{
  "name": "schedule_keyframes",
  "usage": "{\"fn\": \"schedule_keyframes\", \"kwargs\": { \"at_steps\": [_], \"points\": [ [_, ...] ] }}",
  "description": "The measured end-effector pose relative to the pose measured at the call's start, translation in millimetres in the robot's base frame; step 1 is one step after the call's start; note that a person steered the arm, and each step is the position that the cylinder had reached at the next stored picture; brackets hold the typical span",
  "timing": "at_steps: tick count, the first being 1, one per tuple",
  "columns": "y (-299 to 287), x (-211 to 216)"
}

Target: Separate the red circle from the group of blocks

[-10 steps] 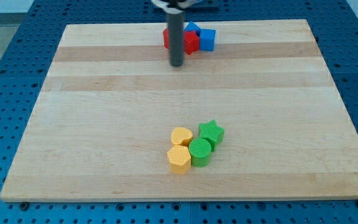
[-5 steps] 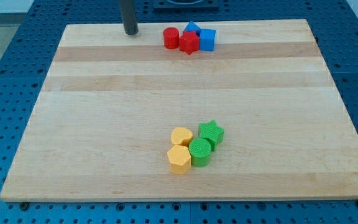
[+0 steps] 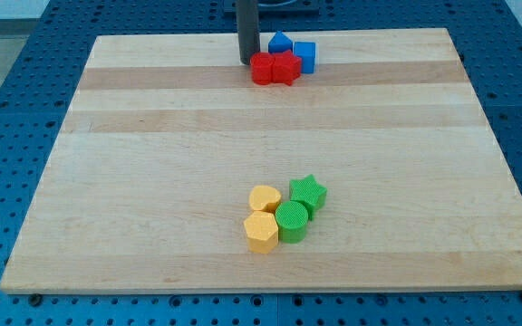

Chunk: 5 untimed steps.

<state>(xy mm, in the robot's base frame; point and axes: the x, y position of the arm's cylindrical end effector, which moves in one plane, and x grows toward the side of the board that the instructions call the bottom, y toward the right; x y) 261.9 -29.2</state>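
The red circle (image 3: 262, 69) lies near the board's top edge, touching a second red block (image 3: 285, 68) on its right. A blue triangle-like block (image 3: 280, 43) and a blue cube (image 3: 304, 56) sit just above and to the right of them. My tip (image 3: 247, 60) stands right at the red circle's upper left edge, touching it or nearly so.
Near the view's bottom centre sits a second cluster: a yellow heart (image 3: 264, 198), a yellow hexagon (image 3: 261, 232), a green circle (image 3: 291, 221) and a green star (image 3: 308, 192). The wooden board (image 3: 134, 163) lies on a blue perforated table.
My tip went from below the red blocks to the top left, then back right against the red circle. The red circle shifted down and right, now level with the other red block.
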Motion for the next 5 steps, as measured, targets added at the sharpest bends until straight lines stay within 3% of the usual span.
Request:
{"fn": "schedule_keyframes", "kwargs": {
  "at_steps": [3,5],
  "points": [
    [81.2,15.8],
    [78.4,27.2]
  ]
}}
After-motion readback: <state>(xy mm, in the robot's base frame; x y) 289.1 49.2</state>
